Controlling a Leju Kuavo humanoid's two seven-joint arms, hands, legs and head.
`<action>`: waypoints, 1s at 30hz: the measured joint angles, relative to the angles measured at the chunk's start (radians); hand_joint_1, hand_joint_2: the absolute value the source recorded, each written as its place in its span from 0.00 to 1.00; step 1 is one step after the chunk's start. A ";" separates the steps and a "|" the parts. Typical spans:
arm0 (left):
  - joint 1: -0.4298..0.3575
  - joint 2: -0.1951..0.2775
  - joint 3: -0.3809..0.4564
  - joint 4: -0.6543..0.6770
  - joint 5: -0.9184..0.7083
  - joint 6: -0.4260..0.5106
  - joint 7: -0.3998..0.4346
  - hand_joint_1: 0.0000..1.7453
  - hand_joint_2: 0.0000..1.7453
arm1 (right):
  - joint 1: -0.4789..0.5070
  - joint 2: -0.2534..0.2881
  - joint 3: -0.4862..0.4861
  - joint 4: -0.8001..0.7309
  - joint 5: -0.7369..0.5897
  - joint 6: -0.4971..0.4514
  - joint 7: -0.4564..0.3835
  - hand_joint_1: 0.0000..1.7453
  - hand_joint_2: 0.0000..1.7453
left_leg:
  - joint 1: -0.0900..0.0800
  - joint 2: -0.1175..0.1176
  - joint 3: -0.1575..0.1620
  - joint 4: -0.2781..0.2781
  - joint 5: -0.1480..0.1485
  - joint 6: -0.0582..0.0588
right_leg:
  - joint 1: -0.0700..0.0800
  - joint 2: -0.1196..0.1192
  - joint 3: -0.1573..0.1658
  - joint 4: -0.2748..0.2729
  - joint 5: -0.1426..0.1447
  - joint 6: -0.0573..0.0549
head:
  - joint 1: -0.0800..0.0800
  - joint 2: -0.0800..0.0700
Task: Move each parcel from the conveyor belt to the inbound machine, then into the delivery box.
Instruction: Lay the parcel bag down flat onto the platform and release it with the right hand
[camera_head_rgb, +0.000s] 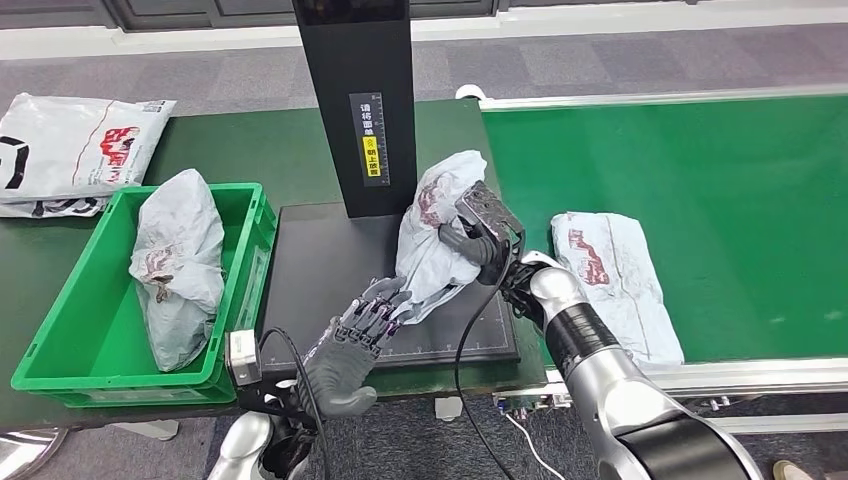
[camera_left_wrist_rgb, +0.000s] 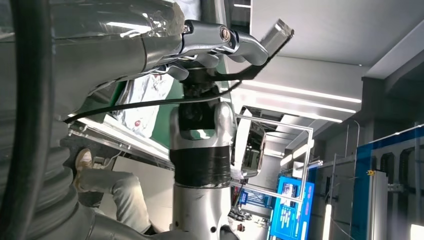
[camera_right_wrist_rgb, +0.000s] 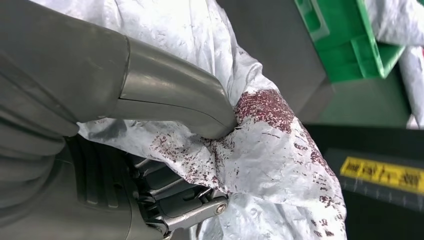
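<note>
my right robot hand (camera_head_rgb: 478, 236) grips the crumpled parcel (camera_head_rgb: 432, 232) above the inbound machine (camera_head_rgb: 330, 280), while my left robot hand (camera_head_rgb: 365, 325) hovers open just below it, fingers spread.

parcel (camera_head_rgb: 432, 235): crinkly white-grey plastic, dark red speckled print
delivery box (camera_head_rgb: 95, 310): bright green
conveyor belt (camera_head_rgb: 720, 190): green too
inbound machine (camera_head_rgb: 362, 100): black, little yellow label
right robot hand (camera_head_rgb: 478, 232): grey and dark

A person's shoe (camera_left_wrist_rgb: 83, 161) and trouser leg (camera_left_wrist_rgb: 122, 197); a blue lit screen (camera_left_wrist_rgb: 290, 210) beyond
</note>
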 joint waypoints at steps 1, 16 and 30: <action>-0.006 0.000 -0.001 0.005 0.002 0.000 0.000 0.00 1.00 | 0.002 0.006 0.006 0.002 -0.006 0.000 0.001 1.00 1.00 | 0.000 0.000 0.000 0.000 0.000 0.000 | 0.000 0.000 0.000 0.000 0.000 0.000 | 0.000 0.000; -0.063 0.000 -0.018 0.076 0.013 -0.001 0.003 0.00 1.00 | 0.026 0.029 0.037 0.021 -0.030 0.000 0.012 0.00 1.00 | 0.000 0.000 0.000 0.000 0.000 0.000 | 0.000 0.000 0.000 0.000 0.000 0.000 | 0.000 0.000; -0.072 0.006 -0.018 0.108 0.014 0.009 0.002 0.00 1.00 | 0.030 0.019 0.068 -0.035 0.061 0.002 -0.004 0.00 1.00 | 0.000 0.000 0.000 0.000 0.000 0.000 | 0.000 0.000 0.000 0.000 0.000 0.000 | 0.000 0.000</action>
